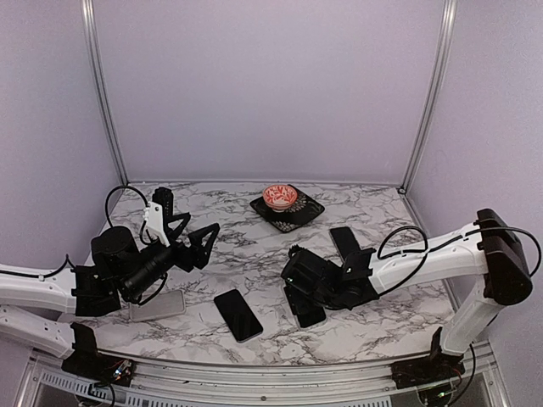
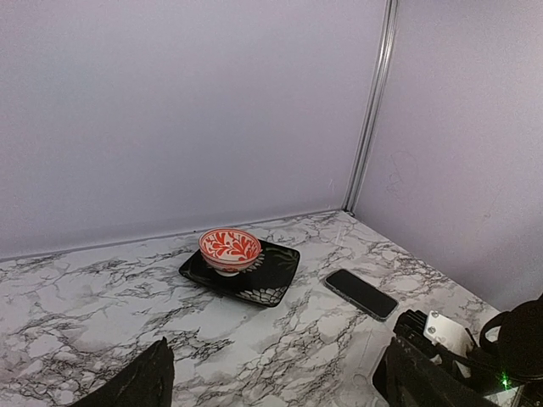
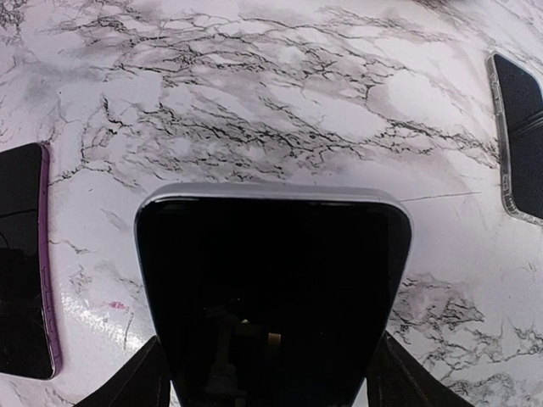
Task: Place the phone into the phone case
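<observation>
The right hand pinches the phone across its width, one finger against each long edge as far as the wrist view shows. This puts the phone near the middle of the bench, slightly towards the near edge. The left hand is spread wide with nothing between its fingers and hangs over the left side.

I take the pale grey slab near the near-left corner to be the empty phone case. It lies well to the left of the held phone, and a purple-edged phone lies flat between them. The case's long axis runs roughly along the near edge, while the held phone points more from near to far. The carry will probably need a turn as well as a pass over or around that spare phone. The left hand is much nearer the case and could steady it.

Only the top view shows the case. The right wrist view shows the grip and the phone's silver rim, with the purple-edged phone to one side and a clear-rimmed phone to the other. The left wrist view looks towards the far-right corner, where a red-patterned bowl sits on a black plate.
</observation>
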You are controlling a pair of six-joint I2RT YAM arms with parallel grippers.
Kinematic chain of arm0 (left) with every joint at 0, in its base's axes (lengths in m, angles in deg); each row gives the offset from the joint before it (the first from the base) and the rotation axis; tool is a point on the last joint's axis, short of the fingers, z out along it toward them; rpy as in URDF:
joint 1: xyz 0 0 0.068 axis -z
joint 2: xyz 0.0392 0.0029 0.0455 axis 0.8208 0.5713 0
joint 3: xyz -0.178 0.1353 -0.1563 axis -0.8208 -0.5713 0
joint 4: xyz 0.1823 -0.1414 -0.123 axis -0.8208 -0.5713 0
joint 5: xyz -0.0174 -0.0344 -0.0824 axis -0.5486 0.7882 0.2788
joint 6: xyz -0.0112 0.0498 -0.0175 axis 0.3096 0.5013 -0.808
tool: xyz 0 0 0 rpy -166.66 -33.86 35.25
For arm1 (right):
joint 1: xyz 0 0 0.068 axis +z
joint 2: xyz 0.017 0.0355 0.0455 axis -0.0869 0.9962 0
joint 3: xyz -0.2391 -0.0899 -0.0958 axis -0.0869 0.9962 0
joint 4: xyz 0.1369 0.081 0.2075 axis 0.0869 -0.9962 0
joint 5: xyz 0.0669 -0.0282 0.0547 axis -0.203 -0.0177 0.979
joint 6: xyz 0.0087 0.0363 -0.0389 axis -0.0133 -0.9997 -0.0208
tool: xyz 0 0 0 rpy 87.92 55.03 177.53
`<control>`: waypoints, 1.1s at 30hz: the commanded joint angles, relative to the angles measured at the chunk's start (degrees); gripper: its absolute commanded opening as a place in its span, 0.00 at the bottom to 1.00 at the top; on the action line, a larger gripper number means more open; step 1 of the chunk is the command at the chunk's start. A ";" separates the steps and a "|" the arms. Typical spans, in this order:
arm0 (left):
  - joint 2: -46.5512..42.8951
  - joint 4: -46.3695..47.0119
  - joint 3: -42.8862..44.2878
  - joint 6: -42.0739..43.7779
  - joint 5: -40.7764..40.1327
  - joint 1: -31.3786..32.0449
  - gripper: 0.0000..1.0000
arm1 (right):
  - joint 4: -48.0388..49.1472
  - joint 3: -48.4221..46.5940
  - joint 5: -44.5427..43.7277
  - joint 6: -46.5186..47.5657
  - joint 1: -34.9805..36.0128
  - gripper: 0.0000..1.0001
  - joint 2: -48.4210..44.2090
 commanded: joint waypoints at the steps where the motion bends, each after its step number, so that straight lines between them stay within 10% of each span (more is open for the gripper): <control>1: -0.92 -0.80 1.24 0.47 -1.10 -0.10 0.87 | -1.56 -1.99 -1.50 -4.40 0.13 0.20 2.10; 10: -0.94 -0.80 0.87 0.25 -1.49 -0.10 0.87 | -2.90 -0.43 0.46 -8.08 0.17 0.22 3.30; 19: -0.57 -0.89 0.94 0.18 -1.95 -0.11 0.87 | -6.68 -2.42 1.25 -8.76 -0.21 0.69 5.54; 33: -1.08 -1.66 1.07 0.90 -3.21 -0.10 0.88 | -12.18 -7.41 4.44 -5.54 -2.16 0.99 5.49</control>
